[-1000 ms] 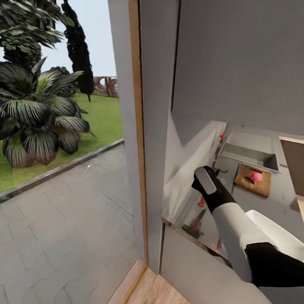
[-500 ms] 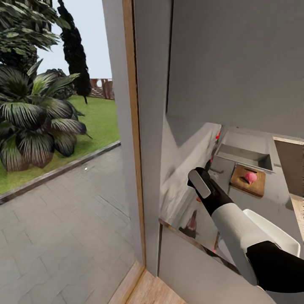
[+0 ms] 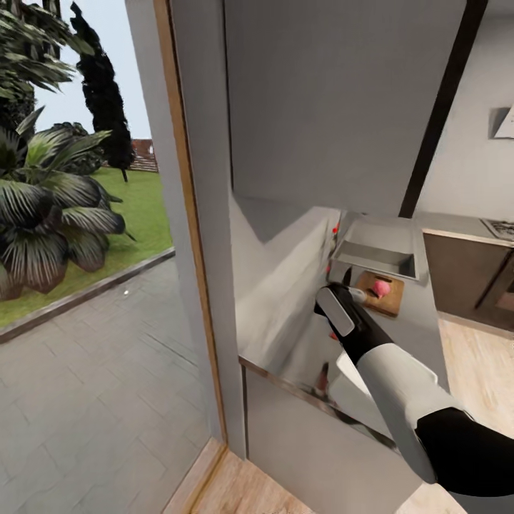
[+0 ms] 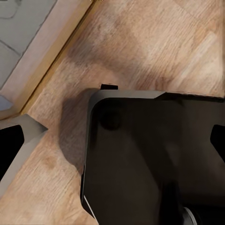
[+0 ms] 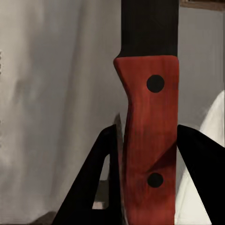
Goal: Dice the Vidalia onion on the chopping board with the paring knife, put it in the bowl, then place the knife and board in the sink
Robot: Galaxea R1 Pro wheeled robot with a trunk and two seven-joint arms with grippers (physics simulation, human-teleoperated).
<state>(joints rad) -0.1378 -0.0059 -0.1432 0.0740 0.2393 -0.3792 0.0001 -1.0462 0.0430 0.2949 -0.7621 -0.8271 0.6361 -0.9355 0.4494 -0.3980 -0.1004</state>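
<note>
Head view: right tool (image 3: pixel 341 308) fingertips hidden behind its own wrist. Paring knife (image 5: pixel 149 126) blade cut off by the right wrist frame's upper edge; handle base cut off at the lower edge. Bowl (image 3: pixel 355 382) mostly behind the forearm. Onion (image 3: pixel 381 288) too small to tell whether whole or cut.

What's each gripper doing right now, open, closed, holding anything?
Left gripper: cannot be told; its wrist view looks down at the wood floor and a dark robot part.
Right gripper: closed on the paring knife, gripped by its red handle.
</note>
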